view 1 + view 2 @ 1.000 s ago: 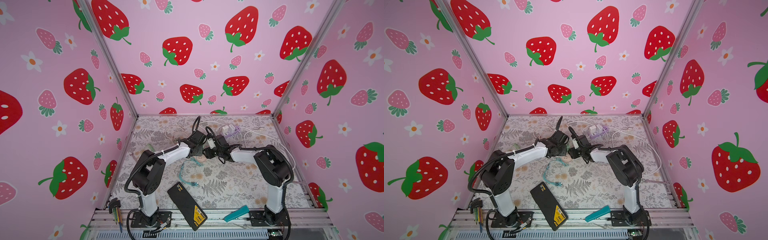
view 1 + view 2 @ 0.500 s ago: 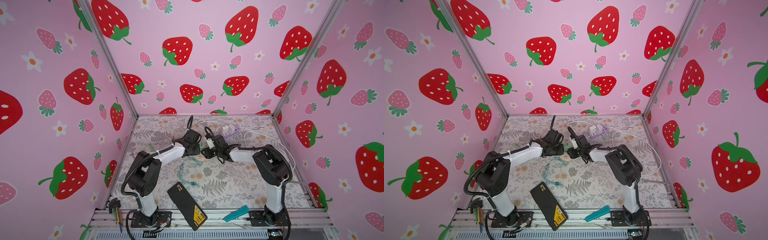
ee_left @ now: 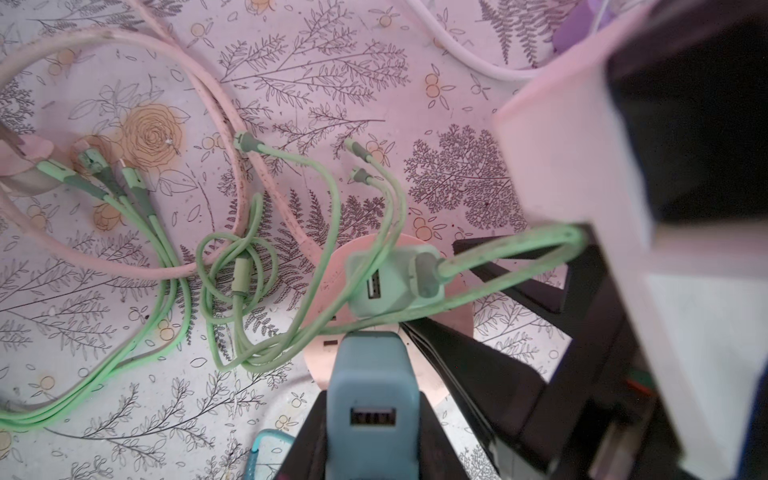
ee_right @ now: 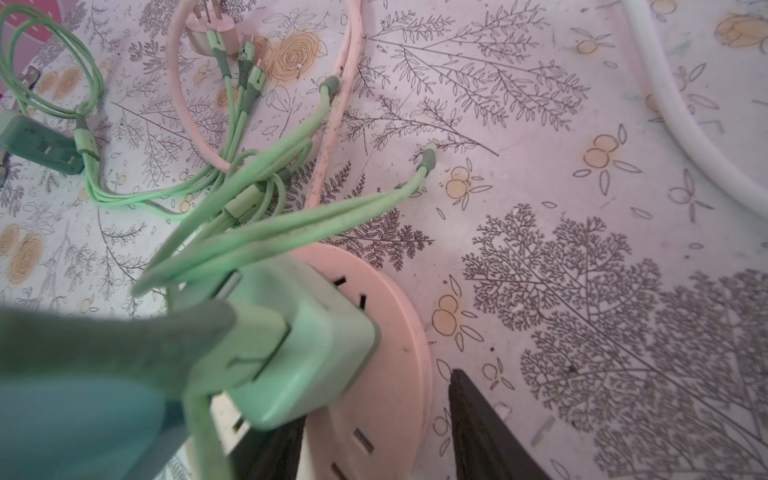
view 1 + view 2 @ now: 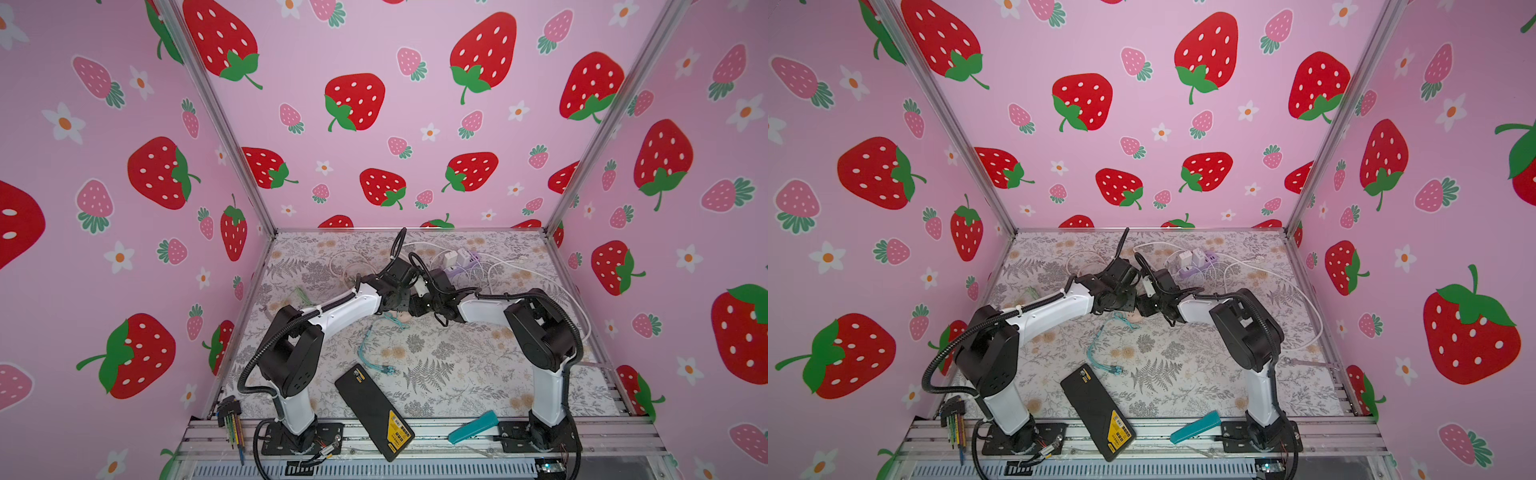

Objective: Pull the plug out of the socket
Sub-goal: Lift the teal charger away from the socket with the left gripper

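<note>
The socket (image 4: 399, 332) is a round pink disc lying on the floral table, seen as a pink patch (image 5: 405, 318) in both top views under the two wrists. A pale green plug (image 3: 390, 282) with a green cable stands in it. My left gripper (image 3: 372, 395) is shut on a blue plug (image 3: 374, 415) whose far end meets the disc (image 3: 457, 291); its prongs are hidden. My right gripper (image 4: 374, 407) is shut on the socket, one black finger (image 4: 486, 428) on each side of its rim.
A purple power strip (image 5: 461, 262) with white chargers and white cables lies behind the grippers. Green cables (image 3: 174, 257), a pink cord (image 4: 332, 124) and a dark green plug (image 4: 37, 145) lie beside the socket. A teal cable (image 5: 370, 349), black box (image 5: 374, 411) and teal tool (image 5: 473, 426) lie nearer.
The left arm swung a little to the left half a second ago and has come back to the right. The right arm has hardly moved. Both grips are unchanged.
</note>
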You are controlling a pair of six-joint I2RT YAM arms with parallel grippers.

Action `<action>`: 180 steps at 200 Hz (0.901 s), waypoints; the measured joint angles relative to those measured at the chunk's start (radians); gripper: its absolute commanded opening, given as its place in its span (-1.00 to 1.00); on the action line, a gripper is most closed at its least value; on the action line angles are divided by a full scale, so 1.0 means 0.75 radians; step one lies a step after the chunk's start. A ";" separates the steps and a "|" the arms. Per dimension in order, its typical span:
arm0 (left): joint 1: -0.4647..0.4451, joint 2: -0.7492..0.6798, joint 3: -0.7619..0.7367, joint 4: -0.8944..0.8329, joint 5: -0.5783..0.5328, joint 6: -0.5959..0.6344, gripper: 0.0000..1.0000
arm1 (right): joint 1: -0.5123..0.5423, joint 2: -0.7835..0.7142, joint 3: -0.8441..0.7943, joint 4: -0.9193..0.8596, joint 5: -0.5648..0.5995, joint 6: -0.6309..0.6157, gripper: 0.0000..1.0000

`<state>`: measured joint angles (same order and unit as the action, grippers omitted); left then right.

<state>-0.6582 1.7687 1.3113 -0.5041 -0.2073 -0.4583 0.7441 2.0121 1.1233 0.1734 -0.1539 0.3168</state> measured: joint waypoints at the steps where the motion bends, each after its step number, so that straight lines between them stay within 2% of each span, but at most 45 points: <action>1: 0.001 -0.003 0.000 -0.002 -0.001 0.001 -0.86 | 0.000 0.000 0.000 0.000 0.000 0.000 0.11; 40: 0.057 -0.181 -0.001 -0.052 0.002 0.022 -0.86 | 0.000 0.000 0.000 0.000 0.000 0.001 0.11; 94: 0.328 -0.411 0.036 -0.179 0.062 0.072 -0.86 | 0.000 0.000 0.000 0.001 0.000 0.001 0.11; 142: 0.616 -0.408 0.069 -0.222 0.252 0.129 -0.86 | 0.000 0.000 0.000 0.001 0.000 0.001 0.11; 180: 0.821 -0.238 0.109 -0.199 0.433 0.138 -0.86 | 0.000 -0.001 -0.001 0.001 0.000 0.001 0.11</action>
<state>-0.0422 1.5906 1.3930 -0.6537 0.1173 -0.3550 0.7441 2.0117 1.1229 0.1741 -0.1539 0.3172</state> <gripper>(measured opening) 0.276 0.555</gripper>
